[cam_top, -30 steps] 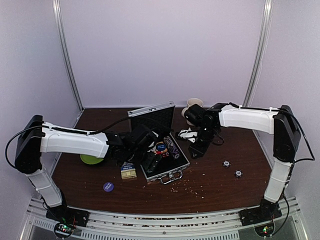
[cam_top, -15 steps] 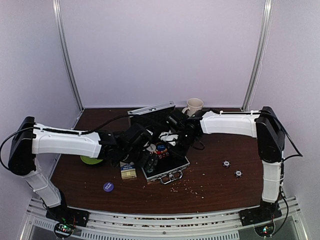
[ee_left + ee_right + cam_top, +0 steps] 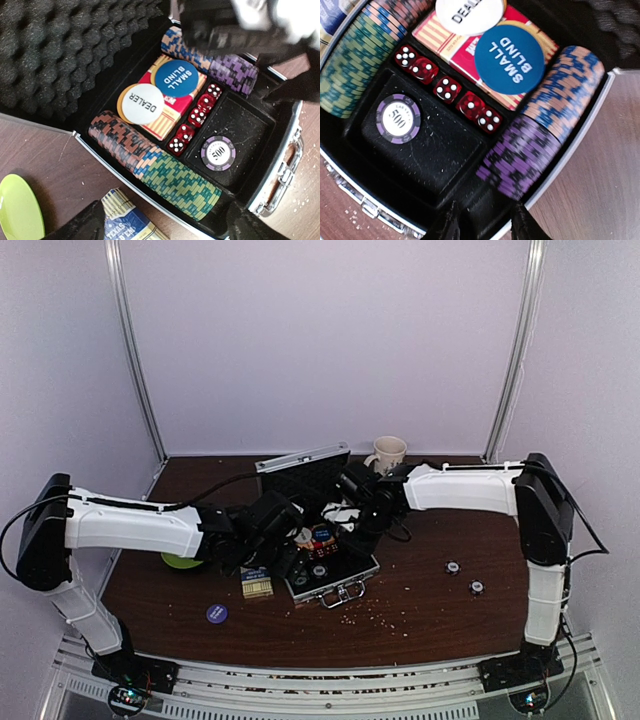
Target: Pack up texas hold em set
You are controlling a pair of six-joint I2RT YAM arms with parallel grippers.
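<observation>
The silver briefcase [image 3: 345, 587] lies open mid-table with its foam lid [image 3: 305, 472] raised. Its tray holds rows of chips [image 3: 175, 182], a red card box [image 3: 170, 112], a white DEALER button [image 3: 140, 103], a blue SMALL BLIND button [image 3: 509, 59], several red dice [image 3: 447, 90] and one purple 500 chip [image 3: 398, 119]. My left gripper [image 3: 167, 227] is open and empty over the case's near-left edge. A blue Texas Hold'em deck box [image 3: 125, 220] lies on the table beside that edge. My right gripper [image 3: 485, 225] is open and empty above the end of the purple chip row [image 3: 530, 152].
A purple round button [image 3: 216, 613] lies on the table front left. Two loose chips [image 3: 452, 567] [image 3: 477, 587] lie to the right of the case. A green plate [image 3: 178, 560] sits under the left arm and a beige mug [image 3: 388, 452] stands at the back.
My right gripper has moved left from the table beside the case to above its tray. My left gripper has shifted slightly toward the case's near-left edge.
</observation>
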